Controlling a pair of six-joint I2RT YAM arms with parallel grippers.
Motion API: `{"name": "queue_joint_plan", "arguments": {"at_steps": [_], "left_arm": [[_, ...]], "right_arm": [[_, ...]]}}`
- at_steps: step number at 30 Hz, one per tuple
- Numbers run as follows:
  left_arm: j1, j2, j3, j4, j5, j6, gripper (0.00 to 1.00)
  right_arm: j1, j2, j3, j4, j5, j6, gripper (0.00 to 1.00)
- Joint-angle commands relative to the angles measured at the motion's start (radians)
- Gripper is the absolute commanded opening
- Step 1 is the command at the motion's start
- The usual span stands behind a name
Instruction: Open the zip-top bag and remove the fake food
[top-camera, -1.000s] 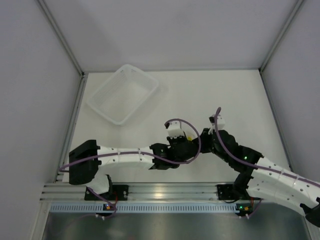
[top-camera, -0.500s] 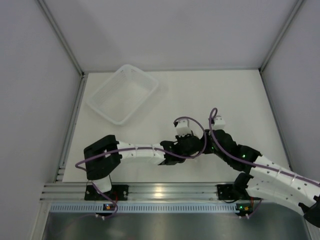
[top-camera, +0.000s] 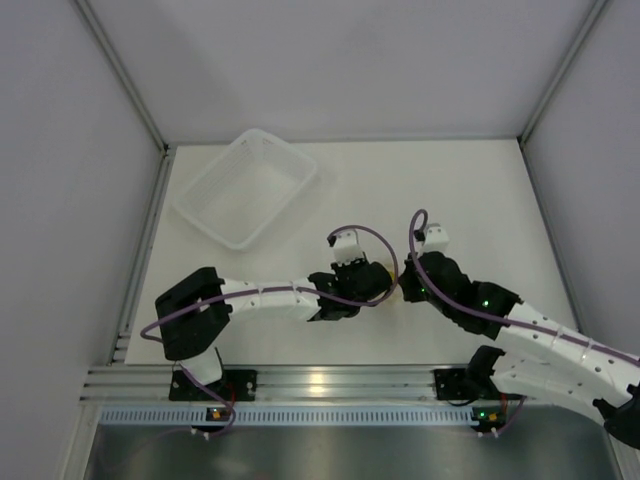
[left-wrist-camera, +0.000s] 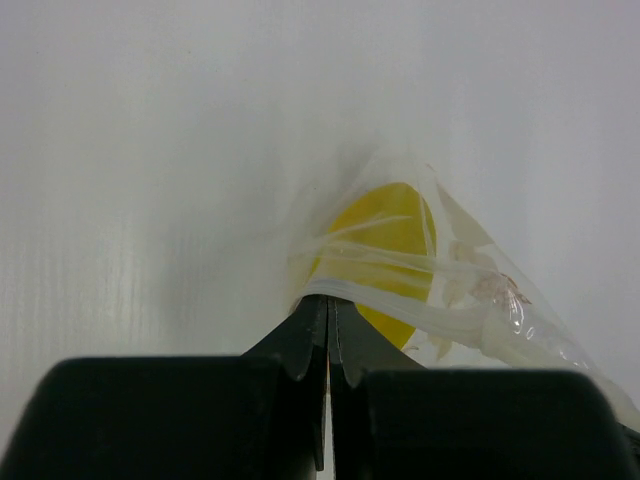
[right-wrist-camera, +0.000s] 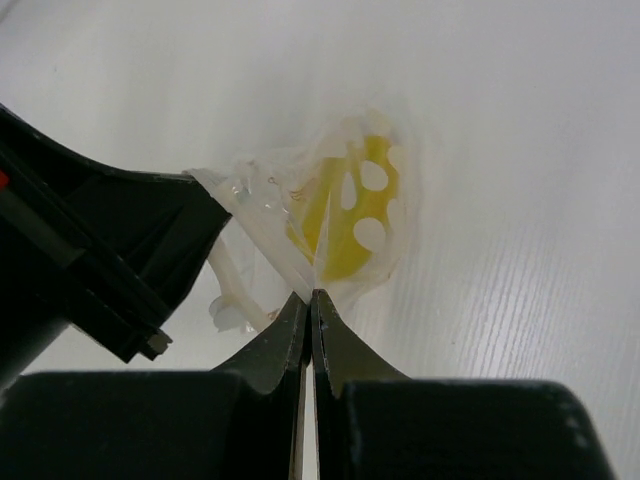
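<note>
**A:** What has changed in the last second?

**B:** The left tool (left-wrist-camera: 327, 303) has pinched fully shut. A moment ago its jaws stood a sliver apart. Now it clamps a fold of the zip-top bag (left-wrist-camera: 480, 312), and the left arm has drawn its elbow in toward the middle.

**A:** And the right tool (right-wrist-camera: 310, 298)?

**B:** It is closed tight on the film from the other side, as it was before (no change there). The two tools meet nose to nose low over the bench (top-camera: 480, 200), with the bag stretched between them.

**A:** Where is the fake food (left-wrist-camera: 385, 235)?

**B:** It is inside the bag, its yellow showing through the plastic. Both sides now look gripped, so I judge that pulling them apart comes next. I cannot tell whether the seal has parted.
</note>
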Motion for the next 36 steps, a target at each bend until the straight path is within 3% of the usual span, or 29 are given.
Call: {"name": "queue_joint_plan", "arguments": {"at_steps": [1,9,14,20,29,36], "left_arm": [[0.036,-0.025,-0.032,-0.093,-0.063,0.007,0.00],[0.074,-0.077,-0.049,-0.186,-0.100,0.005,0.00],[0.076,-0.157,-0.032,-0.239,-0.123,0.057,0.00],[0.106,-0.235,-0.008,-0.317,-0.071,0.169,0.00],[0.109,-0.304,-0.011,-0.323,0.137,0.252,0.00],[0.047,-0.373,0.051,-0.318,0.179,0.251,0.00]], "right_arm": [[0.005,0.011,0.052,-0.076,0.064,-0.042,0.00],[0.004,0.004,0.040,-0.079,0.058,-0.040,0.00],[0.004,-0.007,0.000,0.089,-0.128,0.002,0.00],[0.004,0.065,0.003,0.165,-0.188,0.093,0.00],[0.034,0.237,0.071,0.142,-0.102,0.147,0.00],[0.108,0.292,0.137,0.156,-0.055,0.159,0.00]]}}
